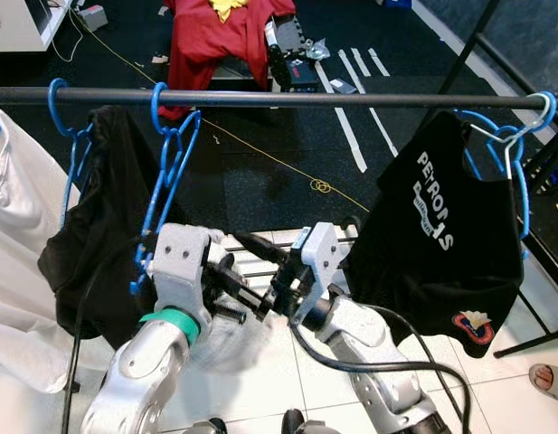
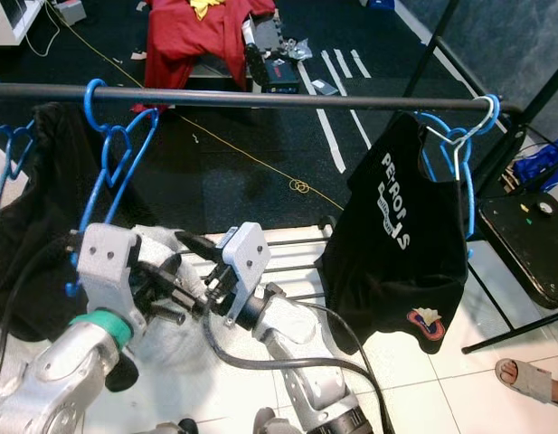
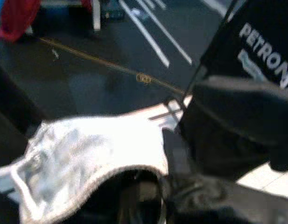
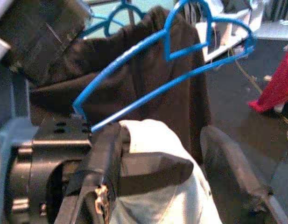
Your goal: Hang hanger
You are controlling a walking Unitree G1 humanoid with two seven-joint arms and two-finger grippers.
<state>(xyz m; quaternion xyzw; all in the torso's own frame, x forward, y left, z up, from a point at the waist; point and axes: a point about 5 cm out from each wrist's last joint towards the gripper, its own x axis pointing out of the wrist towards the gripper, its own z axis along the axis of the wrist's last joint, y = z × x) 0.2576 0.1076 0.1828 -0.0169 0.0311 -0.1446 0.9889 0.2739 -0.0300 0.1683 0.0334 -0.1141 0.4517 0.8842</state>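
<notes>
An empty blue hanger (image 1: pixel 170 172) is hooked over the dark rail (image 1: pixel 306 99), and its lower end hangs just behind my left wrist. Below the rail, my left gripper (image 1: pixel 253 303) is shut on a white garment (image 1: pixel 226 348) that sags beneath it. My right gripper (image 1: pixel 265 267) faces it from the right, open. In the right wrist view the white garment (image 4: pixel 153 186) lies draped between that gripper's two fingers (image 4: pixel 104 158), with the blue hanger (image 4: pixel 172 70) just beyond.
A black shirt (image 1: pixel 107 208) hangs on a blue hanger at the rail's left, beside a white cloth (image 1: pixel 16 271). A black printed shirt (image 1: pixel 441 235) hangs at the right. A red garment (image 1: pixel 220 32) lies beyond. A person's sandalled foot (image 1: pixel 550 380) is at the lower right.
</notes>
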